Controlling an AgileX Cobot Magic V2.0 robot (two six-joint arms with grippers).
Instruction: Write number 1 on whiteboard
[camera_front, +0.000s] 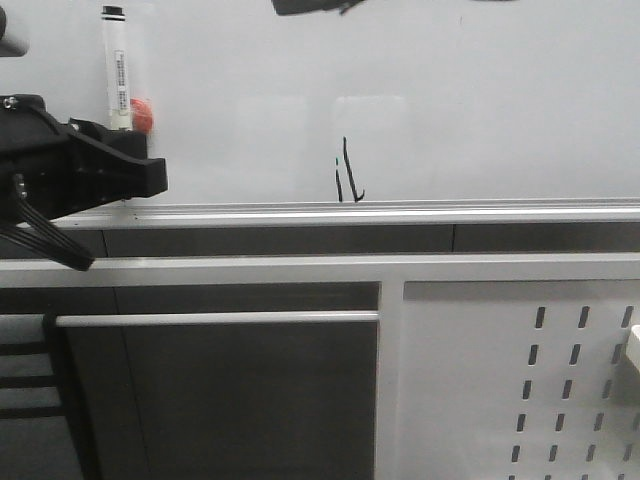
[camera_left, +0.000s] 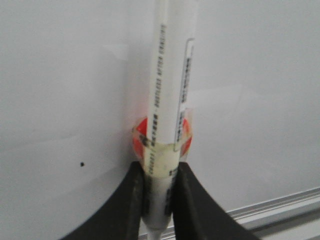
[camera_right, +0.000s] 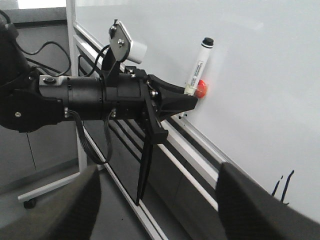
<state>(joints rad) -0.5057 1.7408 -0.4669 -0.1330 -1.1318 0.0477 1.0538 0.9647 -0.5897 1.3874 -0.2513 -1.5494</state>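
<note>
- Black strokes of the number 1 (camera_front: 346, 172) sit low on the whiteboard (camera_front: 480, 110), just above its silver rail (camera_front: 400, 210).
- I see my left pincer (camera_left: 159, 200) clamped on a white marker (camera_front: 118, 68), well left of them.
- Right pincer (camera_right: 159, 205) spread wide, holding nothing.

Whiteboard (camera_front: 480, 110): hand-drawn number 1 (camera_front: 347, 172) in black marker strokes just above the lower rail, a tall line with hooked foot beside a shorter stroke. Marker pen (camera_left: 167, 100): one line of small black capitals along the white barrel and a printed label strip, both too blurred to read.
</note>
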